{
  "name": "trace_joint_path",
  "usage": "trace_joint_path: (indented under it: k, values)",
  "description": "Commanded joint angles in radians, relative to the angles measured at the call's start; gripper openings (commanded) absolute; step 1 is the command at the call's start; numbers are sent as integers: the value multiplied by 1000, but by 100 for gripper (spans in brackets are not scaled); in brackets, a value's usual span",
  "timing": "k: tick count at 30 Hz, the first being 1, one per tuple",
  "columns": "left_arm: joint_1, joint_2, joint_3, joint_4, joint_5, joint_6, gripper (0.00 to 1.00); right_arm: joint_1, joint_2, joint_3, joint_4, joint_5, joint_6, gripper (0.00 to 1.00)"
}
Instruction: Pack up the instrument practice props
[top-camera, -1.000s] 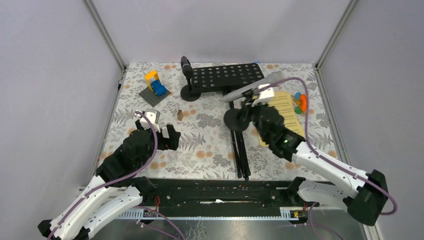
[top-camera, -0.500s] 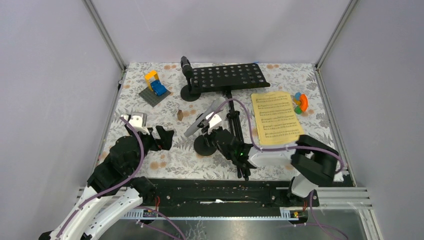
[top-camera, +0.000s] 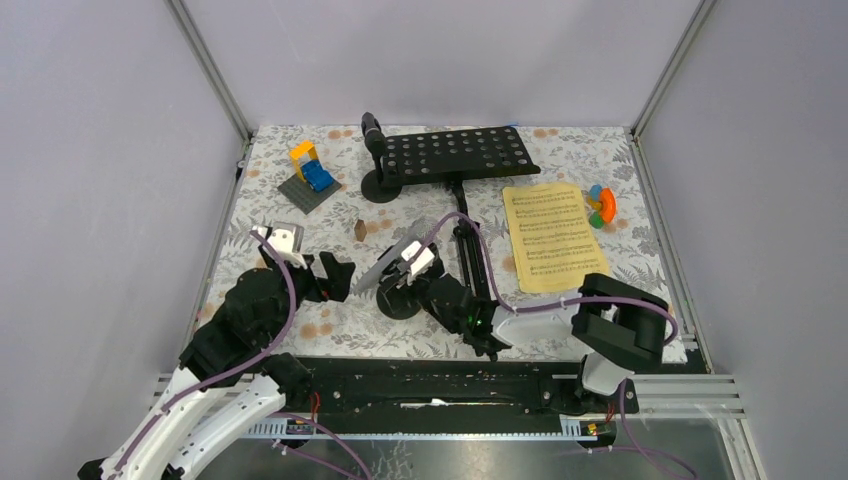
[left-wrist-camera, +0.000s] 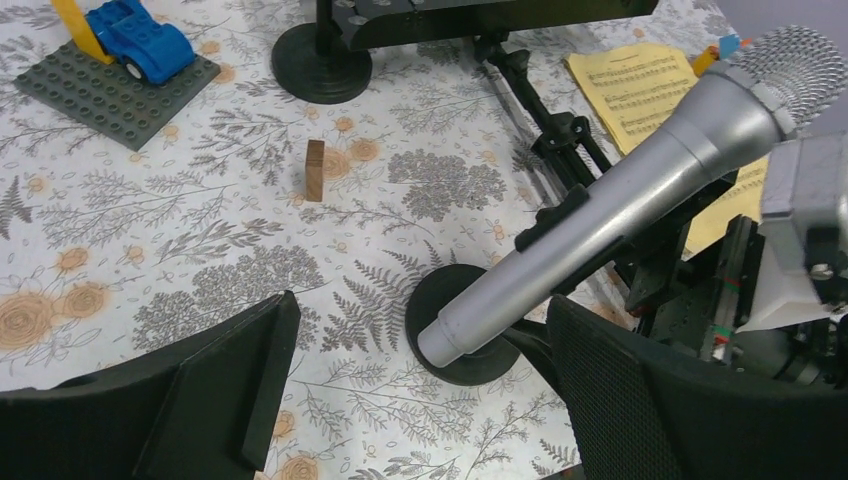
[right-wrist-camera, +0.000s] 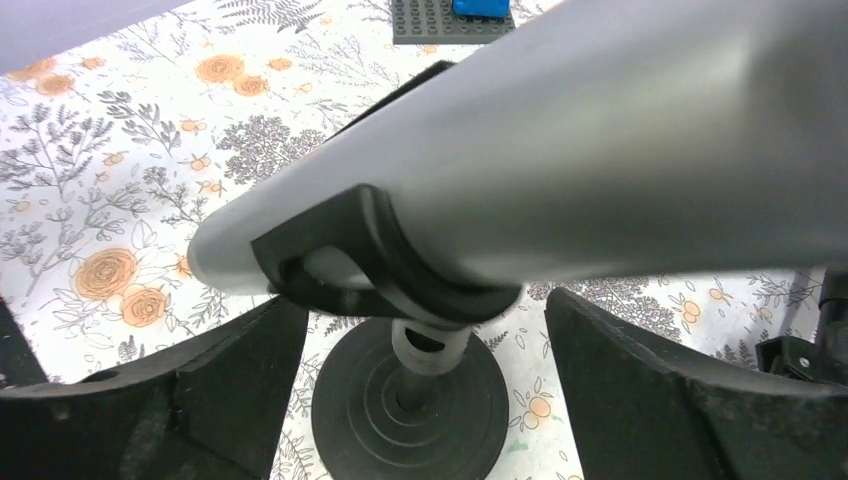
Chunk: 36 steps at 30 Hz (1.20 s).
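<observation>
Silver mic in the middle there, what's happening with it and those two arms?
The right tool is at the silver mic, fingers either side of its clip; they aren't gripping it. The stand's disc looks to rest on the table. The left tool is open, facing the mic. The rack, pages and black mic aren't picked up yet.

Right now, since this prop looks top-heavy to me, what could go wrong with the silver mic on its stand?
The silver mic slants past its disc base; a bump from the open left claw beside it could topple it. The right arm lies across the rack's tripod legs and might drag them.
</observation>
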<state>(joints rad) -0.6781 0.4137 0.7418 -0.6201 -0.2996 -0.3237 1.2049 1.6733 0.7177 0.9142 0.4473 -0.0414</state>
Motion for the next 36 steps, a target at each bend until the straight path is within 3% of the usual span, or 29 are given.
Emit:
trace_joint_path:
  k: [1, 6, 12, 20, 25, 28, 31, 36]
  values:
    - [8, -24, -26, 108, 68, 31, 99, 5, -129, -38, -59, -56, 70, 98]
    - [8, -42, -70, 260, 129, 76, 99, 5, -307, -139, -172, -155, 194, 100]
    - [7, 29, -93, 435, 265, 235, 99, 5, -541, -195, -310, -164, 436, 100]
    - [7, 93, -105, 550, 402, 281, 99, 5, -591, -222, -114, -17, 707, 100]
    - [7, 47, -128, 551, 311, 159, 99, 5, -517, -175, -58, 121, 788, 100]
    - [6, -2, -113, 482, 82, -32, 99, 5, -471, -145, -30, 186, 817, 100]
    - [7, -37, -89, 378, 0, -117, 99, 5, -416, -109, -15, 226, 834, 100]
    - [6, -121, -143, 347, 53, -236, 96, 4, -351, -69, 44, 306, 838, 96]
